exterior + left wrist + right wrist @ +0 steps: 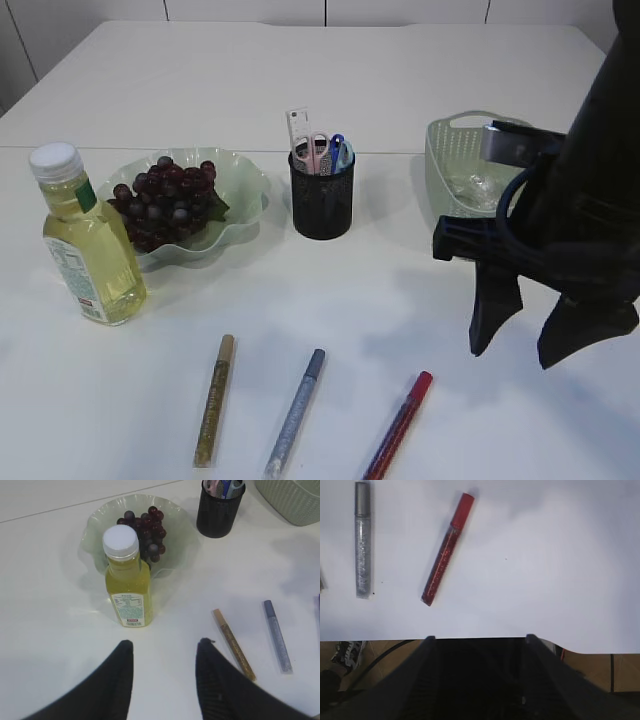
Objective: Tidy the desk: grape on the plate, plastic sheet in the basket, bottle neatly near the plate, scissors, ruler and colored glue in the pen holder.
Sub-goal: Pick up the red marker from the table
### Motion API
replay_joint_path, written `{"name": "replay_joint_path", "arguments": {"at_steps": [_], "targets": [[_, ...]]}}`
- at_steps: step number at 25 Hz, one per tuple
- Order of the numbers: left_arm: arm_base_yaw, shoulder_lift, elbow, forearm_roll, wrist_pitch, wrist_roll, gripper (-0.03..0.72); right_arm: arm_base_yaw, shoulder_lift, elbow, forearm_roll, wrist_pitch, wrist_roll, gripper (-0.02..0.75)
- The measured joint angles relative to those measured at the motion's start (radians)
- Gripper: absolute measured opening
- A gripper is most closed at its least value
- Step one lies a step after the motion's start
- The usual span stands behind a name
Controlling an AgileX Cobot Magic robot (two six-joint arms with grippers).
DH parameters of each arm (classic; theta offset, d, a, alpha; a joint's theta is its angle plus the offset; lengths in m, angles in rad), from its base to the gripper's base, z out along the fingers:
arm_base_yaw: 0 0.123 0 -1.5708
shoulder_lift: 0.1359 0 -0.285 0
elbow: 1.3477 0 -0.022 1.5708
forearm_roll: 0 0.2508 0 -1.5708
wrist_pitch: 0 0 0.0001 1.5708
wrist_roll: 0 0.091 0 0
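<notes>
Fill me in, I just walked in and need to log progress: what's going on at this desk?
A two-armed robot is tidying. The grapes lie on the plate, the bottle stands beside it, scissors and ruler sit in the pen holder, and the plastic sheet is in the basket. Three glue pens, gold, silver and red, lie on the table. Both claws, right and left, are open, holding nothing.

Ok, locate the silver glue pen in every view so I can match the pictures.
Exterior view: silver glue pen lies at the bottom centre, between the gold pen and the red pen.
Left wrist view: at the right, right of the gold pen.
Right wrist view: top left, left of the red pen.
Shared landmark: the red pen links the exterior and right wrist views; the gold pen links the exterior and left wrist views.
</notes>
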Motion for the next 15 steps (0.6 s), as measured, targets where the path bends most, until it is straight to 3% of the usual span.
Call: {"name": "replay_joint_path", "arguments": {"at_steps": [4, 8, 15], "targets": [[-0.002, 0.0, 0.0, 0.0, 0.0, 0.0, 0.309, 0.0, 0.026, 0.018, 0.019, -0.065, 0.077, 0.418], [-0.002, 0.0, 0.0, -0.002, 0.0, 0.0, 0.309, 0.002, 0.089, 0.018, 0.112, -0.161, 0.103, 0.418], [-0.002, 0.0, 0.0, -0.002, 0.013, 0.0, 0.309, 0.006, 0.204, 0.018, 0.144, -0.182, 0.107, 0.418]]}}
